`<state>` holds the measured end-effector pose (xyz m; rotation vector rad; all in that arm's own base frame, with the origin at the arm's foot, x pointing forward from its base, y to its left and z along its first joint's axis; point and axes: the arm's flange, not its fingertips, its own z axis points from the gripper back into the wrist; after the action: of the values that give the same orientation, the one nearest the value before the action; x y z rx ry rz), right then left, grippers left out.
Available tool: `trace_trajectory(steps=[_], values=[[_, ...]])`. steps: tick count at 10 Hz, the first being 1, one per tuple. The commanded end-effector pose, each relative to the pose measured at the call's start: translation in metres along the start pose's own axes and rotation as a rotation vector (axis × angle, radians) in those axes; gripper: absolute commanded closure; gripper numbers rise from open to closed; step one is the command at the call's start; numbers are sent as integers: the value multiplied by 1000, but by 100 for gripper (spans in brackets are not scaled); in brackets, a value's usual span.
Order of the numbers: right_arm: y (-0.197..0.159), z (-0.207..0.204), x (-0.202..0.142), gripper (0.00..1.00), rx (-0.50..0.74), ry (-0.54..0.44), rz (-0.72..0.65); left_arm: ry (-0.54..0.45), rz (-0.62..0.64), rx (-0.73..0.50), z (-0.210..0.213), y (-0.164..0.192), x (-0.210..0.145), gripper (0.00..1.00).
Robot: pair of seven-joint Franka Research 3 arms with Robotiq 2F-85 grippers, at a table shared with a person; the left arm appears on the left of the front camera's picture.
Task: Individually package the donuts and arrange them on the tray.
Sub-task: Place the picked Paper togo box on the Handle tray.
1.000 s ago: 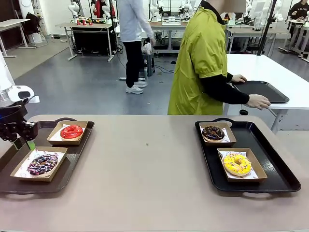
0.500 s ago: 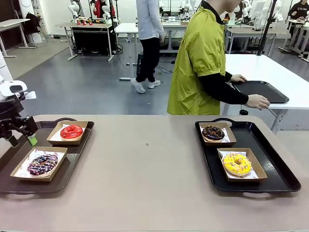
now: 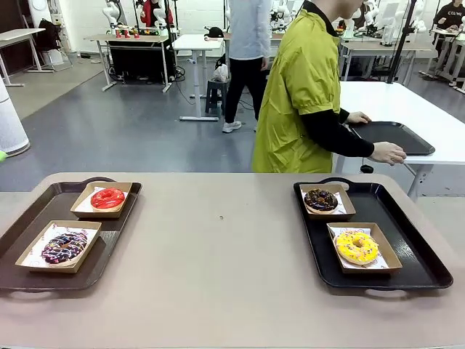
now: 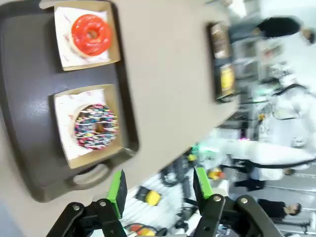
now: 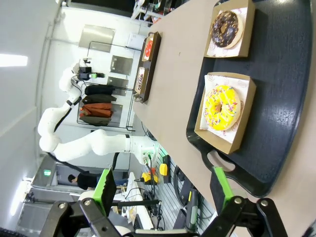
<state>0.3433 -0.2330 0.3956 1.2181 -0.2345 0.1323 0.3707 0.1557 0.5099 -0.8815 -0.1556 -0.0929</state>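
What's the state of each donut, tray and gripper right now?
red donut: boxed, on left tray
drizzled donut: boxed, same tray
chocolate donut: boxed, on right tray
yellow donut: boxed, same tray
left gripper: open, empty
right gripper: open, empty

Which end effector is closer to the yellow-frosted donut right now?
Right. The right end effector hangs open off the near edge by the yellow-frosted donut; the left end effector, open, is beside the other tray, across the table.

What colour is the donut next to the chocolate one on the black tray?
Yellow frosting with small coloured sprinkles. The yellow donut shows best in the right wrist view.
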Motion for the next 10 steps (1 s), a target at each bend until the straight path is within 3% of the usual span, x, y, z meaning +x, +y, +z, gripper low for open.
trace_trajectory(steps=[1, 4, 6, 10], values=[[1, 1, -2, 0, 6, 15, -1, -19, 58, -208, 29, 46, 5, 29], [1, 1, -2, 0, 6, 15, -1, -65, 120, -367, 54, 114, -22, 29], [1, 1, -2, 0, 6, 15, -1, -89, 152, -416, 61, 140, -36, 29], [1, 1, -2, 0, 6, 15, -1, -78, 165, -390, 48, 138, -44, 29]])
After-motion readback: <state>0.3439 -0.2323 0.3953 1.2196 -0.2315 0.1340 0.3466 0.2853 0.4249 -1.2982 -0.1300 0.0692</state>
